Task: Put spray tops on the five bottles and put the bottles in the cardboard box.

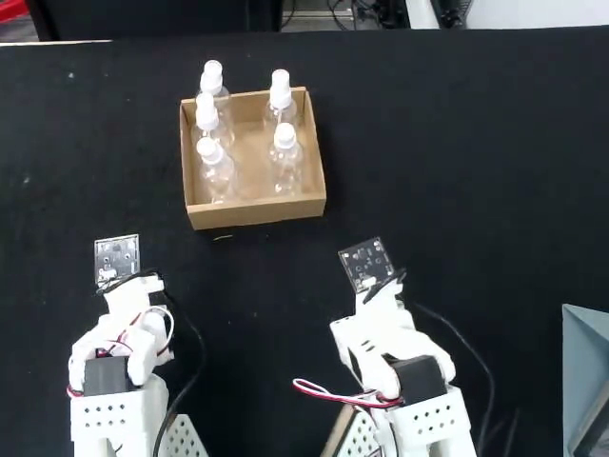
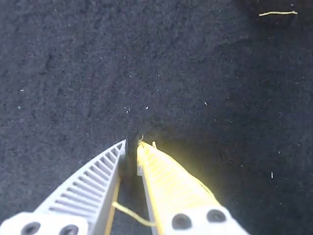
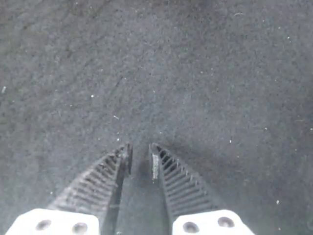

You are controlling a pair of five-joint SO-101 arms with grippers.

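Observation:
The cardboard box sits on the black table, past the middle and a little left. Five clear bottles stand upright inside it, each with a white spray top: three along the left side and two along the right. Both arms are folded back at the near edge, the left arm and the right arm, well short of the box. My left gripper is shut over bare cloth. My right gripper is shut too, holding nothing, with a thin slit between its fingers.
A grey object pokes in at the near right edge. A short pale thread lies just in front of the box. Black cloth covers the table between the arms and the box.

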